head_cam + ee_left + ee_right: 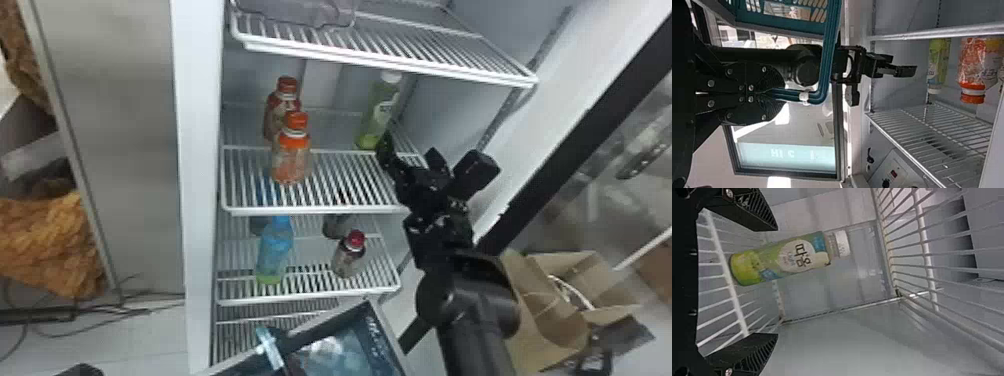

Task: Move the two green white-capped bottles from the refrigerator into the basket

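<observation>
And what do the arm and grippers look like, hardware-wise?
Right arm: black, smooth rounded joint housing, blockier links toward the wrist. Right gripper: black, wedge-shaped fingers, ridged inner faces, silver screws. Left gripper: also black, ridged fingers, several silver screw heads on its body.

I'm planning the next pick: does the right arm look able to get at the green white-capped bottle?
Probably yes: the right tool is open, and the green white-capped bottle stands ahead of it with nothing between them. The orange-capped bottle stands off to the left.
</observation>
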